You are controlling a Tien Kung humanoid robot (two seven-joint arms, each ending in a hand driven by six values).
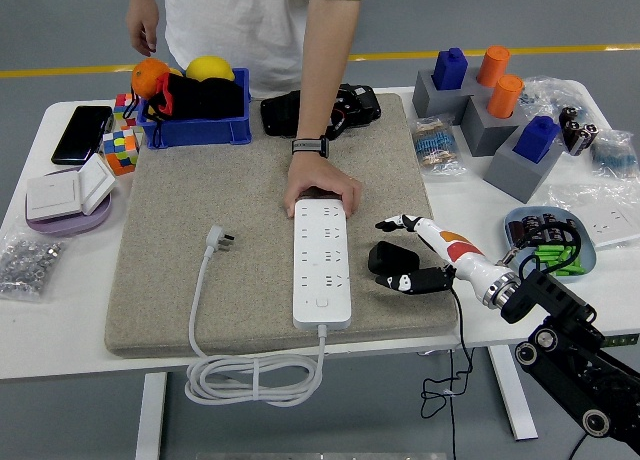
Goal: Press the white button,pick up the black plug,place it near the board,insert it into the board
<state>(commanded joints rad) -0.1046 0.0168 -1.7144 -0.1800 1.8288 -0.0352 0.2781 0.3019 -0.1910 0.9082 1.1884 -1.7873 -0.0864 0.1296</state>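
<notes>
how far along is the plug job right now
Early stage. The black plug lies on the mat beside the white power strip, no socket filled. The right hand is at the plug, fingers around it but not clearly gripping. A person's hand steadies the strip. Lifting, placing and inserting remain.

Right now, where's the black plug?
Head view: black plug lies on the grey mat, just right of the white power strip, beside the right robot hand.
</notes>
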